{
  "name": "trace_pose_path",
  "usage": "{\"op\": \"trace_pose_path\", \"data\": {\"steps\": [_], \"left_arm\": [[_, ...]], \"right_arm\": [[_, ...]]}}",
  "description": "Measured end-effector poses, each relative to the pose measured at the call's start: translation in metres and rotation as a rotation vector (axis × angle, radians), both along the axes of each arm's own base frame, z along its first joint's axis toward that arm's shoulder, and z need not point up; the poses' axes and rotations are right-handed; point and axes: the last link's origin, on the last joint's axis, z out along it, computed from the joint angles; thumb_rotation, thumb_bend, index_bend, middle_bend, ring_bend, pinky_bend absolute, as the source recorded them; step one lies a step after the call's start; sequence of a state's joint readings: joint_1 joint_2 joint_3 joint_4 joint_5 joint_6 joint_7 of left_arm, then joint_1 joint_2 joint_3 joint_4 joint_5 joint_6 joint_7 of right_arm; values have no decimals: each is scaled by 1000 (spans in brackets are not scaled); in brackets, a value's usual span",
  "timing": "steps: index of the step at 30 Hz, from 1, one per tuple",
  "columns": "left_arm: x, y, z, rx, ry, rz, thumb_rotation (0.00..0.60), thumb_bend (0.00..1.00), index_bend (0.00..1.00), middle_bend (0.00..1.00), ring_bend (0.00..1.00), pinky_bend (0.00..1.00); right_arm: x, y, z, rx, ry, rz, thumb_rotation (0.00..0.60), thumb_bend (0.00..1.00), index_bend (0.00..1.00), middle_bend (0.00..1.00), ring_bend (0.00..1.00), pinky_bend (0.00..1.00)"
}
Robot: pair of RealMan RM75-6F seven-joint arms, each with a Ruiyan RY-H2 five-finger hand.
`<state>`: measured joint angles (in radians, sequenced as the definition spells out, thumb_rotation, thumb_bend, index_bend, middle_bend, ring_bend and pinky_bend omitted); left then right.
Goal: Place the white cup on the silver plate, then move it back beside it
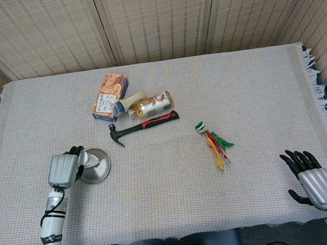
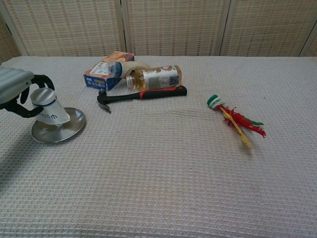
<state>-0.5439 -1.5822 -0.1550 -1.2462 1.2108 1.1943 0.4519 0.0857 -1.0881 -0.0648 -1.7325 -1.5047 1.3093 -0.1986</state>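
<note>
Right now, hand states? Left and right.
Left hand: holding the white cup above the silver plate.
Right hand: open, holding nothing.

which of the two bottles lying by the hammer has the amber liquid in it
The clear bottle with the printed label, nearest the hammer; the other bottle behind it looks pale and opaque.

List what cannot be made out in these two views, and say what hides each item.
- White cup: the head view hides most of it behind the left hand.
- Cup's logo: too small to read in the chest view.
- Right hand: outside the chest view entirely.
- Bottle label: text too small in both views.
- Silver plate: cannot tell whether the cup still touches it.
</note>
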Motion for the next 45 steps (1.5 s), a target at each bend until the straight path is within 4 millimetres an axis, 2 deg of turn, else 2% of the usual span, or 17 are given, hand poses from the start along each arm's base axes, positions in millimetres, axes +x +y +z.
{"op": "trace_pose_path", "data": {"steps": [17,23,28,32,36,41,45], "left_arm": [[9,-15,3,-165,-131,29,600,455,542,694,571,811],[4,-10,8,-112,-96,23,600,457,542,693,570,811],[-1,-12,25,14,-86,-1,600,456,542,692,571,811],[-13,-24,42,64,-70,28,600,456,542,691,571,812],[-34,-33,55,94,-20,98,600,446,538,686,571,813],[-55,-36,56,95,-4,164,600,444,530,679,571,806],[-68,-35,50,62,-5,203,600,440,518,664,568,795]], "right_arm": [[0,1,0,-2,0,0,600,206,0,0,0,0],[0,1,1,-6,0,1,600,206,0,0,0,0],[0,1,1,-4,-1,2,600,206,0,0,0,0],[1,1,1,-4,-2,5,600,205,0,0,0,0],[1,2,2,-6,-3,7,600,206,0,0,0,0],[3,4,1,-6,-2,11,600,206,0,0,0,0],[3,4,1,-7,-2,13,600,206,0,0,0,0]]}}
